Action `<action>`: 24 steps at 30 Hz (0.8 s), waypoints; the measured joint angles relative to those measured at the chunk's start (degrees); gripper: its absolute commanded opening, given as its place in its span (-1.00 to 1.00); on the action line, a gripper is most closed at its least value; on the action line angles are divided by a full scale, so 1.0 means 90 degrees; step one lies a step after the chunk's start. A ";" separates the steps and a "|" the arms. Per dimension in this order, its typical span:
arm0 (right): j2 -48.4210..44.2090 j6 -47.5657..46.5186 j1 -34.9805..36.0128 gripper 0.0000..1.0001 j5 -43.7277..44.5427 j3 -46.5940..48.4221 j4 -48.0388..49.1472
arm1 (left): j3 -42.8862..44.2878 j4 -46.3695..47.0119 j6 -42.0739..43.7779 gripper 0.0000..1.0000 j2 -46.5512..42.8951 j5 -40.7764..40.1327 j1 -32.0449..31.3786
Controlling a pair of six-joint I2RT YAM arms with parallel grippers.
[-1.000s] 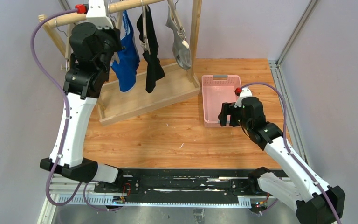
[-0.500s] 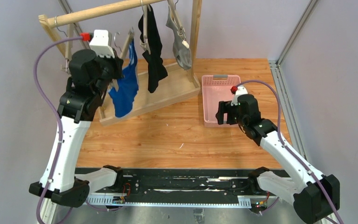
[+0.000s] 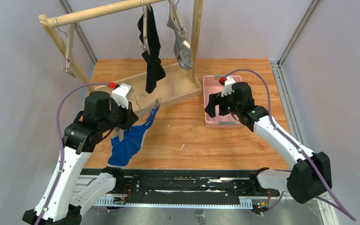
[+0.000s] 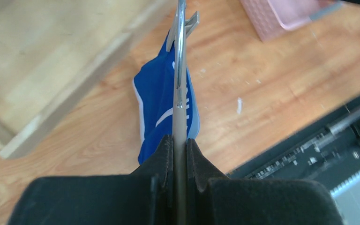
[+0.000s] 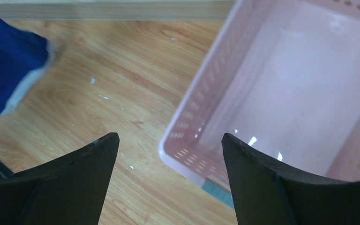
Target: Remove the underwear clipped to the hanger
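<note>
My left gripper (image 3: 129, 118) is shut on the bar of a wooden clip hanger (image 3: 146, 106), held low over the table in front of the rack. The royal blue underwear (image 3: 128, 143) hangs from the hanger's clip. In the left wrist view my left gripper (image 4: 180, 141) pinches the hanger bar (image 4: 180, 89), with the blue underwear (image 4: 157, 101) below it. The black underwear (image 3: 153, 56) and the grey underwear (image 3: 182, 47) hang clipped on the rack's rail (image 3: 98, 12). My right gripper (image 3: 211, 108) is open and empty over the basket's left edge, as the right wrist view (image 5: 168, 140) shows.
A pink basket (image 3: 222, 78) stands right of the rack and looks empty in the right wrist view (image 5: 199, 84), where the blue underwear (image 5: 4, 70) shows at the left. An empty hanger (image 3: 68, 58) hangs at the rail's left end. The rack's wooden base (image 3: 173, 86) lies behind.
My left gripper has taken the hanger with the blue underwear off the rail and brought it down and toward the near edge. My right gripper has moved left over the basket.
</note>
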 measured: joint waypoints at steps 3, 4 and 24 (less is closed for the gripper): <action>0.0216 -0.0219 0.0000 0.71 -0.0729 0.0299 0.0153 | -0.0165 -0.0168 0.0165 -1.00 -0.0168 0.0634 -0.0233; 0.0248 -0.0270 0.0000 0.71 -0.0947 0.0357 0.0206 | -0.0168 -0.0182 0.0233 -0.99 -0.0194 0.0816 -0.0272; 0.0294 -0.1328 0.0000 0.67 -0.6411 0.1107 0.1086 | -0.0250 0.0874 0.0962 -1.00 0.0294 0.3529 -0.0347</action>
